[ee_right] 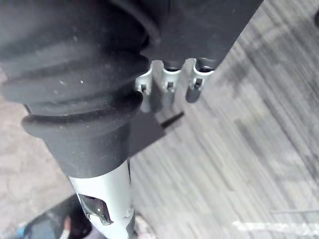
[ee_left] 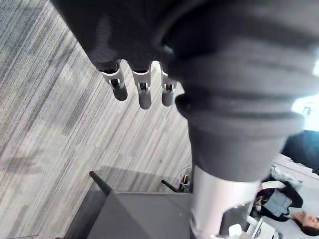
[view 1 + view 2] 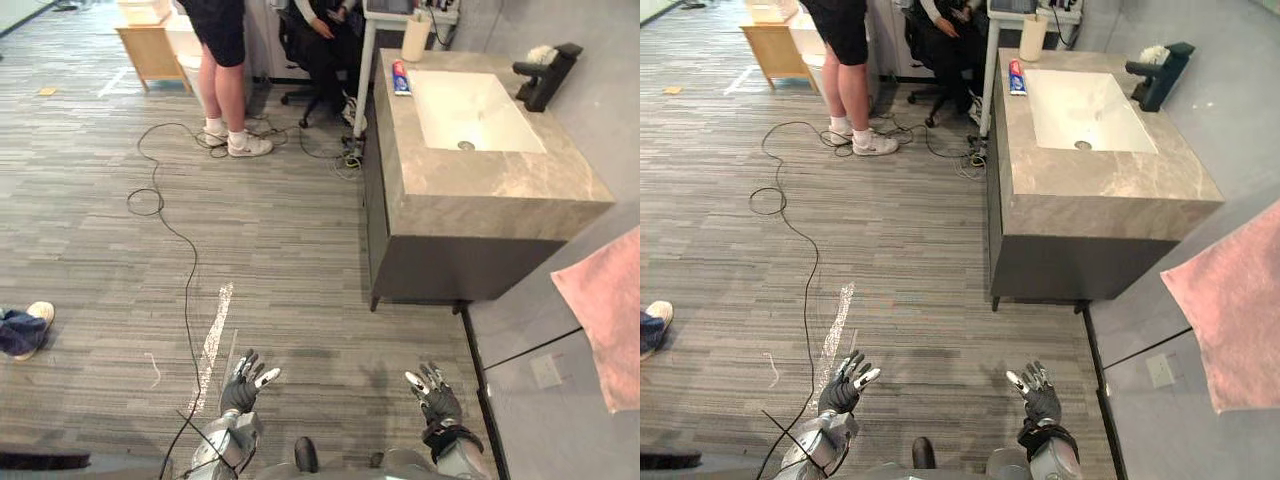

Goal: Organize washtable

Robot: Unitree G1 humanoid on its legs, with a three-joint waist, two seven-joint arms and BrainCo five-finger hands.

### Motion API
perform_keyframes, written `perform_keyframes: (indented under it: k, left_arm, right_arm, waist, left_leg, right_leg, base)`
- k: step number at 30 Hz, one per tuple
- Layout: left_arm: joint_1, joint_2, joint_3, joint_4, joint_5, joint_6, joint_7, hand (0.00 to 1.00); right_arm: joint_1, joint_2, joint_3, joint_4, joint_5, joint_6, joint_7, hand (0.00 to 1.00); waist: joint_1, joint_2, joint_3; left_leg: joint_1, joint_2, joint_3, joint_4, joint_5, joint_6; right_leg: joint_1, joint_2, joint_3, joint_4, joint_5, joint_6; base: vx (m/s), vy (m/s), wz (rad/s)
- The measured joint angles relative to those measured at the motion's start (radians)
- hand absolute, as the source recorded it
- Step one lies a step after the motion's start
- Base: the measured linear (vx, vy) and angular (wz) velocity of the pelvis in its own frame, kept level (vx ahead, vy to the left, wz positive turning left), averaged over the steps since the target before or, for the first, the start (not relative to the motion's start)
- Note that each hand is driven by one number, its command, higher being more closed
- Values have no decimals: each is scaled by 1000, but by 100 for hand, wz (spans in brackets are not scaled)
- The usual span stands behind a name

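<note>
A washtable (image 3: 480,185) with a stone top and a white sink (image 3: 472,110) stands ahead on the right, against the wall. A red, white and blue tube (image 3: 400,78) lies on its far left edge. A pale cup (image 3: 415,38) stands behind the tube. A dark tap (image 3: 545,75) and a small white cloth (image 3: 541,53) sit at the far right of the sink. My left hand (image 3: 243,385) and right hand (image 3: 436,398) hang low over the floor, well short of the washtable, both open and holding nothing.
A pink towel (image 3: 605,310) hangs on the wall at the right. A black cable (image 3: 165,220) snakes across the floor. One person stands (image 3: 222,60) and another sits on a chair (image 3: 325,40) at the back. A wooden cabinet (image 3: 150,40) stands far left.
</note>
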Motion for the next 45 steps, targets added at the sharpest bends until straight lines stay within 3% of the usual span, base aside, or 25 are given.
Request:
perform_keyframes:
  k: [3,8,15,17,19,20,22,24,26,28,29,30,31,33,34,35,36,37,38,39,40,41,42,43,45]
  left_arm:
    - [10,-21,1,0,-10,-3,0,0]
    - [13,-16,7,0,-10,-8,1,0]
    - [29,-9,94,-2,-27,-13,37,0]
    - [44,-9,94,-21,-29,-16,41,0]
    - [72,-20,92,-60,-29,-16,41,0]
    - [79,-19,82,-76,-29,-16,41,0]
    - [69,-7,81,-76,-29,-16,43,0]
    - [63,6,69,-76,-29,-17,44,0]
    - [31,16,25,-75,-29,-16,44,0]
    - [-40,17,-10,-74,-30,-19,45,0]
    - [-73,16,-38,-70,-29,-23,45,0]
    - [-81,16,-50,-69,-29,-23,45,0]
    - [-90,14,-83,-69,-29,-25,45,0]
    - [-87,1,-133,-59,-29,-25,42,0]
    - [-88,-11,-153,-44,-30,-24,41,0]
    - [-86,-36,-165,-40,-30,-22,39,0]
    - [-111,-71,-152,-32,-31,-23,39,0]
    - [-117,-82,-141,-23,-37,-24,40,0]
    - [-78,-59,-141,-31,-51,-24,36,0]
    - [-61,-72,-110,-24,-52,-25,43,0]
    - [-52,-68,-90,-27,-52,-25,45,0]
    - [-17,-46,-37,-27,-56,-21,60,0]
    - [-4,-45,-20,-30,-65,-22,63,0]
    - [25,-42,13,-34,-71,-21,69,0]
    - [51,-39,26,-35,-72,-18,72,0]
  right_arm:
    - [10,-13,1,0,-38,-6,-2,0]
    - [-9,-23,31,27,-56,-10,-4,0]
    - [-72,-21,100,43,-106,-9,-4,0]
    - [-81,-19,105,43,-110,-10,-3,0]
    - [-57,-17,104,27,-46,-5,-1,0]
    - [-39,-6,104,15,14,-5,-1,0]
    - [-5,15,104,13,83,0,-1,0]
    - [18,26,104,-8,111,0,-3,0]
    - [38,27,89,-12,118,-1,-5,0]
    - [47,36,55,-16,119,0,-18,0]
    - [50,37,45,-21,118,0,-23,0]
    - [50,37,41,-22,118,1,-24,0]
    - [59,36,33,-31,117,2,-26,0]
    - [91,33,30,-79,108,7,-28,0]
    - [94,35,24,-84,100,7,-29,0]
    - [66,24,5,-85,92,7,-37,0]
    - [31,13,-2,-90,88,7,-43,0]
    - [23,0,-1,-94,89,7,-43,0]
    - [35,13,2,-110,94,6,-47,0]
    - [41,3,-10,-117,103,2,-60,0]
    - [30,4,-6,-116,105,1,-65,0]
    - [-3,20,11,-116,115,-3,-68,0]
    - [-12,26,22,-119,123,-8,-70,0]
    - [-26,35,42,-132,125,-17,-69,0]
    - [-42,35,61,-132,119,-20,-68,0]
  waist:
    - [2,9,-14]
    - [10,-2,-20]
    - [61,-26,-18]
    - [68,-29,-15]
    - [71,-25,2]
    - [60,-19,14]
    - [51,-32,22]
    - [32,-38,27]
    - [17,-33,29]
    - [-4,-49,40]
    - [-19,-58,45]
    - [-27,-56,45]
    - [-42,-45,40]
    - [-74,-14,18]
    - [-94,19,8]
    - [-111,67,8]
    - [-120,61,34]
    - [-122,61,54]
    - [-118,64,41]
    - [-91,122,44]
    - [-71,124,44]
    - [-43,94,46]
    - [-35,80,46]
    - [-2,52,53]
    - [19,27,61]
  left_leg:
    - [-3,15,-28,-1,5,-8]
    - [-36,14,-68,0,13,-14]
    - [-52,-36,-120,6,6,3]
    - [-38,-53,-138,3,-23,32]
    - [24,-56,-134,2,-71,68]
    - [45,-58,-152,35,-82,84]
    - [47,-50,-194,111,-137,125]
    - [47,-46,-216,169,-188,131]
    - [56,-47,-240,213,-243,133]
    - [120,-78,-279,186,-281,135]
    - [187,-108,-298,154,-314,122]
    - [210,-111,-308,150,-330,123]
    - [254,-111,-327,150,-370,112]
    - [301,-80,-349,189,-426,35]
    - [285,-57,-329,259,-442,-11]
    - [231,-34,-285,383,-409,-102]
    - [187,-52,-214,527,-287,-257]
    - [167,-48,-160,633,-206,-289]
    - [56,27,-42,969,-78,-295]
    - [-31,159,58,1247,-108,-245]
    - [-69,201,102,1326,-134,-201]
    - [-160,268,198,1376,-216,-70]
    - [-197,289,216,1362,-239,-34]
    - [-273,332,213,1269,-271,11]
    - [-327,332,151,1095,-278,7]
  right_leg:
    - [11,15,-30,-20,4,-7]
    - [26,17,-84,-58,15,1]
    - [51,-26,-138,-74,23,20]
    - [49,-50,-141,-9,11,39]
    - [-31,-84,-108,281,10,27]
    - [-123,-87,-58,486,9,-2]
    - [-201,-46,-30,578,-67,-14]
    - [-268,-15,-44,515,-75,-19]
    - [-333,17,-65,344,-53,3]
    - [-362,30,-111,41,89,39]
    - [-379,25,-150,-29,150,12]
    - [-381,27,-161,-35,164,-8]
    - [-382,35,-178,-30,193,-56]
    - [-371,64,-183,0,281,-159]
    - [-350,66,-210,19,322,-165]
    - [-337,74,-232,50,282,-175]
    - [-350,35,-252,193,209,-211]
    - [-340,23,-268,248,163,-229]
    - [-217,74,-242,77,171,-182]
    - [-117,160,-194,28,129,-165]
    - [-79,181,-162,9,118,-168]
    - [4,196,-59,-36,107,-169]
    - [36,193,-18,-59,107,-169]
    - [102,172,82,-96,100,-158]
    - [141,135,173,-88,58,-119]
  base:
    - [-88,-108,25]
    - [-3,-32,30]
    - [89,53,28]
    - [79,111,29]
    - [146,134,43]
    - [235,88,66]
    - [240,80,63]
    - [197,82,35]
    - [319,73,37]
    - [614,42,47]
    - [645,2,39]
    - [642,-28,39]
    - [669,-72,51]
    - [694,-80,66]
    - [854,-65,61]
    - [1007,-96,46]
    - [955,-126,20]
    - [591,-139,0]
    - [460,-151,-43]
    - [462,-82,-79]
    - [574,5,-162]
    - [505,81,-156]
    - [761,136,-218]
    - [614,153,-171]
    - [591,342,-168]
